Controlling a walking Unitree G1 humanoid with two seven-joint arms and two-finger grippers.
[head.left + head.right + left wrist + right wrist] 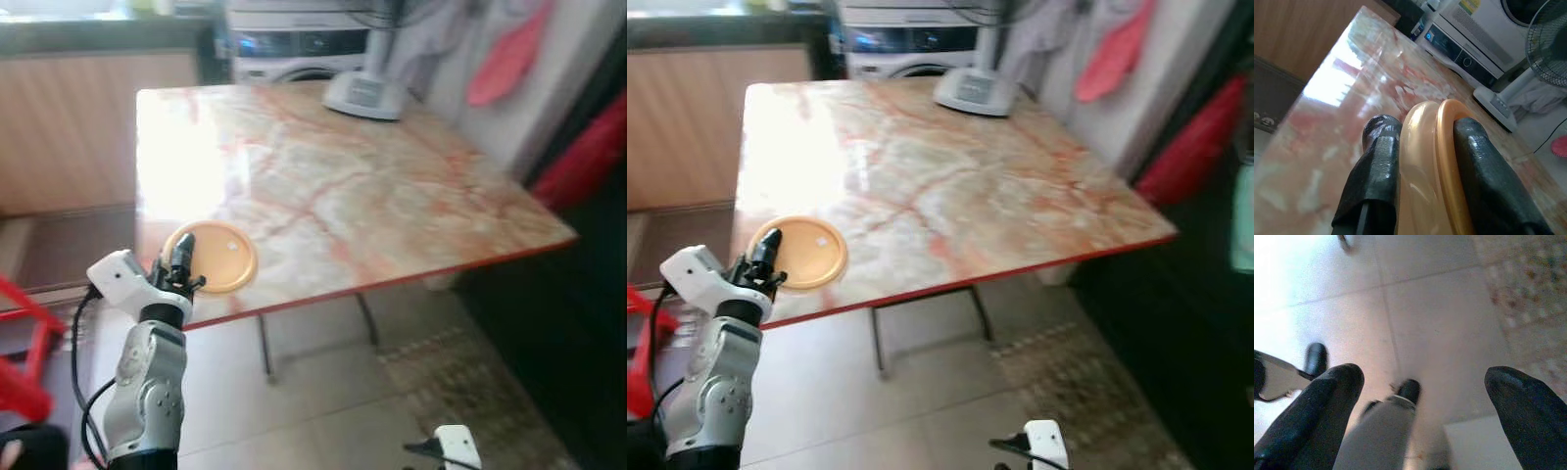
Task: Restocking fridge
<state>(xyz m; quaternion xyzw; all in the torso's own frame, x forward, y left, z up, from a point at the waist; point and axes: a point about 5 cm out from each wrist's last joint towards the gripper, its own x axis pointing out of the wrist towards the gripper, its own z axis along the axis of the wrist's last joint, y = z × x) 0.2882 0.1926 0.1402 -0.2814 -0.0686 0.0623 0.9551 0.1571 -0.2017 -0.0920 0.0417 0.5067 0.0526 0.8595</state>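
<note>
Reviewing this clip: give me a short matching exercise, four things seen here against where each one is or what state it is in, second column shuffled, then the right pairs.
Things:
1. orange plate
2. left gripper
3. right gripper
4. fan base

Places or states:
A. open, hanging low over the tiled floor
B. standing at the far edge of the marble table
C. held up above the near left edge of the table
D. fingers closed on the rim of the plate

Pairs: 1-C, 2-D, 3-A, 4-B
</note>
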